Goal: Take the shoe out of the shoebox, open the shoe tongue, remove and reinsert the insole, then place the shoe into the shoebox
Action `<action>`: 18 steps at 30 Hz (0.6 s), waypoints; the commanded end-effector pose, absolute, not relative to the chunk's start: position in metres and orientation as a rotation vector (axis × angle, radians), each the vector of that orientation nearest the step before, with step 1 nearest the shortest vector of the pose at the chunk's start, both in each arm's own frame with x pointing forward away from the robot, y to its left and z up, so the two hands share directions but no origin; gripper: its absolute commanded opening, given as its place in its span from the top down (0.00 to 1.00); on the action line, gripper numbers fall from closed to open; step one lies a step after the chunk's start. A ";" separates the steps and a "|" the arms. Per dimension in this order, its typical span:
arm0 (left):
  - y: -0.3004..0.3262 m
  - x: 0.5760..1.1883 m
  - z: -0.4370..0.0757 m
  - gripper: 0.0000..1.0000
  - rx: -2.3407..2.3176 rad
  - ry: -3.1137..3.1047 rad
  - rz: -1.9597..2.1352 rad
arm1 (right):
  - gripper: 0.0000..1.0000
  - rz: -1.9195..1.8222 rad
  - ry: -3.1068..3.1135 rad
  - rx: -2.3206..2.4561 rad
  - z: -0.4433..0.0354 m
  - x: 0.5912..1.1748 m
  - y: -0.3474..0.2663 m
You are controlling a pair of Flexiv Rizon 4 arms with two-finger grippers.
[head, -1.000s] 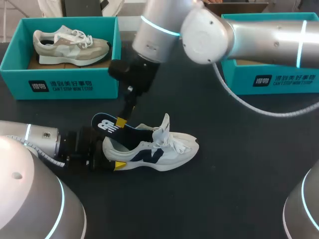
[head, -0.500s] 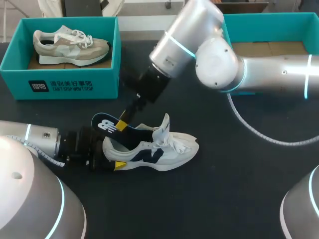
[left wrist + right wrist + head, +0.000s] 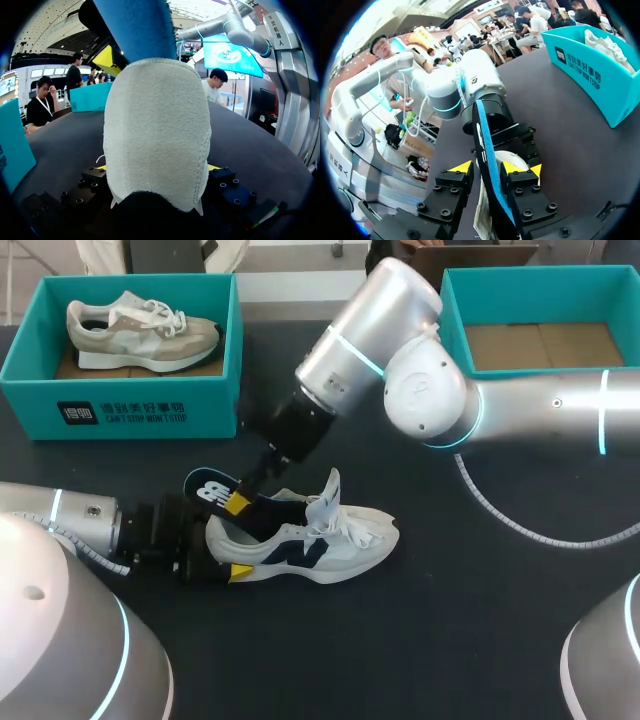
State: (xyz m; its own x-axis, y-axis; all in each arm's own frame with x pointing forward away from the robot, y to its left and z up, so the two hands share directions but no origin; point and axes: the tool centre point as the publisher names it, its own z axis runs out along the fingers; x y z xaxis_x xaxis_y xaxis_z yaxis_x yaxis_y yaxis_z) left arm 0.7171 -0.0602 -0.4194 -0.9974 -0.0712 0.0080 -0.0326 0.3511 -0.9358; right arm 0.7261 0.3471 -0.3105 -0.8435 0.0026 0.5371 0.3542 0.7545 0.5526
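Insole's (image 3: 212, 489) toe end buried in shoe (image 3: 335, 545); heel masks most of left gripper (image 3: 157, 167) in its wrist view; right box (image 3: 545, 298) clipped at head view's edge.

Work surface: a flat, matte black tabletop (image 3: 470, 640) spanning the head view from 3 o'clock through 6 to 9 o'clock, with its far edge toward 12 o'clock. Lighting is even and diffuse, with soft shadows. In the left wrist view the tabletop (image 3: 260, 145) carries a dull grey sheen. In the right wrist view it (image 3: 580, 125) reads uniformly dark.

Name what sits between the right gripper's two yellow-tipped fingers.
The dark blue foam insole, edge-on, its lower end inside the white sneaker; clearest in the right wrist view.
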 end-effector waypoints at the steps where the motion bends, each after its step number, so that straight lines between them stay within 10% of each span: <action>1: -0.062 0.717 -0.423 1.00 -0.099 2.553 -1.768 | 0.70 -0.873 -2.427 -0.247 -0.315 0.732 0.353; 8: -0.062 0.717 -0.423 1.00 -0.099 2.553 -1.768 | 1.00 -0.820 -2.413 -0.213 -0.317 0.734 0.355; 18: -0.062 0.717 -0.423 1.00 -0.099 2.553 -1.768 | 1.00 -0.899 -2.449 -0.178 -0.274 0.739 0.367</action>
